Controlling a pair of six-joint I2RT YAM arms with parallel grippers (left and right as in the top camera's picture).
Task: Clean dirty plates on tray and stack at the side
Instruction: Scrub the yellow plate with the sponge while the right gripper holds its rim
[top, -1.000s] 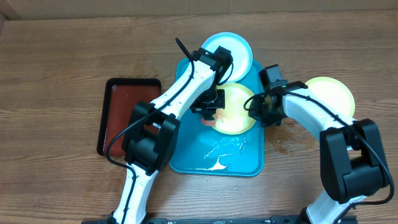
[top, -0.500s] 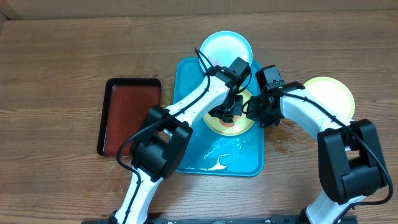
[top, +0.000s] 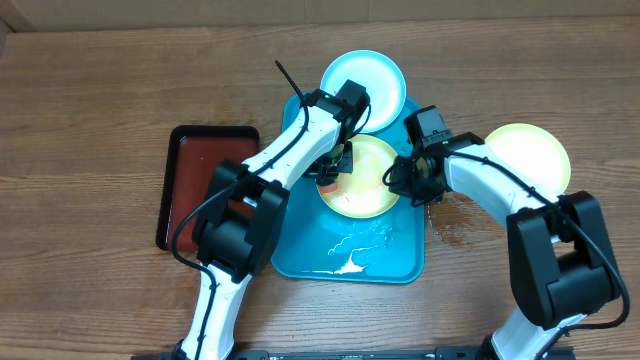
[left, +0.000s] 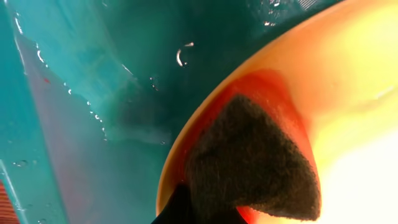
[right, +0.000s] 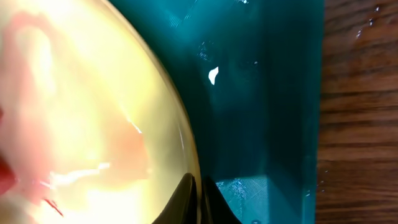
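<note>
The tray (top: 300, 250) lies mid-table (top: 90, 100). The middle plate (top: 370, 195) sits in the tray's far half. At its 9 o'clock edge my left gripper (top: 335, 172) presses a pad (left: 249, 155) onto it. At its 3 o'clock rim my right gripper (top: 400, 180) pinches it. The far plate (top: 375, 75) lies at the tray's 12 o'clock, overlapping its far rim. The right plate (top: 530, 150) rests on the table at the tray's 2 o'clock, apart from it. The small tray (top: 190, 170) lies just beside the tray at 9 o'clock.
</note>
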